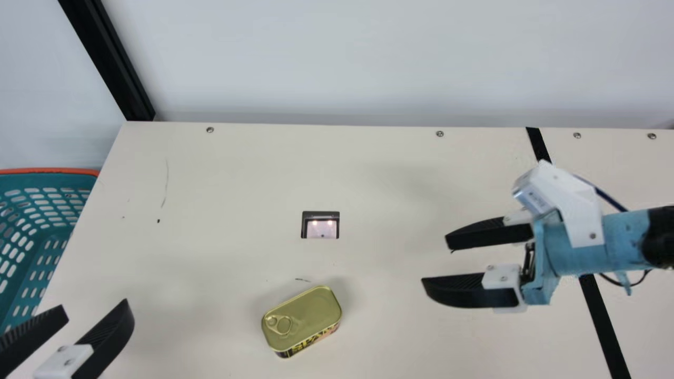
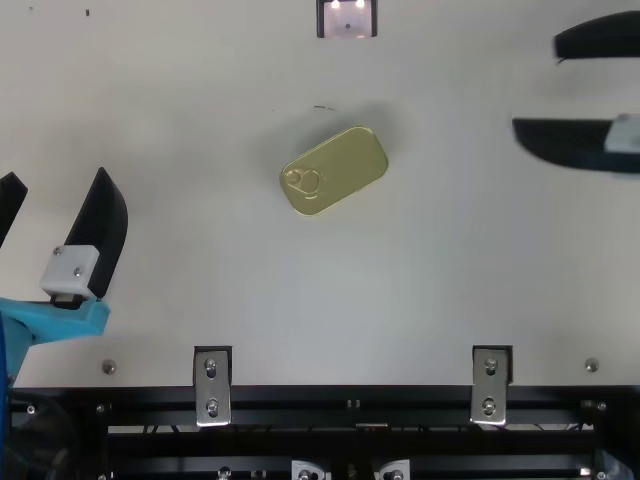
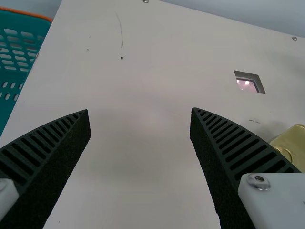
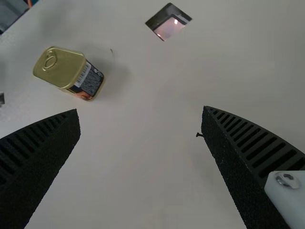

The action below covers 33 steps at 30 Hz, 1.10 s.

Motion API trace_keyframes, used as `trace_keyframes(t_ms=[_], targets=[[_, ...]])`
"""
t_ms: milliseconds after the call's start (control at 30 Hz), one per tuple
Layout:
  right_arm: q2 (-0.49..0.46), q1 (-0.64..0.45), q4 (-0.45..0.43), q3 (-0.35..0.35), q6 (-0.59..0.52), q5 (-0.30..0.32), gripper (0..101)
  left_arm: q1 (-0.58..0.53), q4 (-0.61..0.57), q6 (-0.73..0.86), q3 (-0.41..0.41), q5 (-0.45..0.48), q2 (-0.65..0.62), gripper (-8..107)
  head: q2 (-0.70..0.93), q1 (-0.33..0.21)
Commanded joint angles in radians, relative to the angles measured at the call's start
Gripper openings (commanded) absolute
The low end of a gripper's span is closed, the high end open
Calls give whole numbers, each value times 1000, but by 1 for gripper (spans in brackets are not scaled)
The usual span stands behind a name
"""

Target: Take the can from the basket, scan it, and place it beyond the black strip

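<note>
I find my left gripper (image 1: 96, 306) and right gripper (image 1: 434, 261) spread, each holding nothing; the ring-pull can (image 1: 304, 318) lies between them, out of the basket (image 1: 50, 171); I judge scanning due; the right must grasp it, then present its barcode (image 4: 83, 75) to the scanner window (image 1: 321, 228).

can (image 1: 305, 316) with printed label (image 4: 91, 82), barcode (image 4: 83, 75)

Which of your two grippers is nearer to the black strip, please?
The right gripper: it hovers left of the black strip in the main view, its arm crossing over the strip. The left gripper is on the can's far side, near the basket.
</note>
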Motion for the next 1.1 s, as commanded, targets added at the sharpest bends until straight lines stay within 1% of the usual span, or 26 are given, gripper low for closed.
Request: trace_keyframes(t_ms=[0, 133, 267, 500, 700, 967, 1067], targets=[[21, 13, 17, 11, -35, 4, 101, 0, 0, 0, 0, 0, 0, 90, 0, -5], [61, 37, 55, 30, -61, 4, 101, 0, 0, 0, 0, 0, 0, 90, 0, -5], [92, 62, 84, 43, -62, 4, 101, 0, 0, 0, 0, 0, 0, 90, 0, -5], [121, 103, 105, 64, -59, 4, 101, 0, 0, 0, 0, 0, 0, 90, 0, -5], [125, 146, 116, 94, -82, 4, 101, 0, 0, 0, 0, 0, 0, 90, 0, -5], [109, 210, 161, 143, -146, 4, 101, 0, 0, 0, 0, 0, 0, 90, 0, -5], [92, 195, 150, 134, -155, 4, 101, 0, 0, 0, 0, 0, 0, 90, 0, -5]])
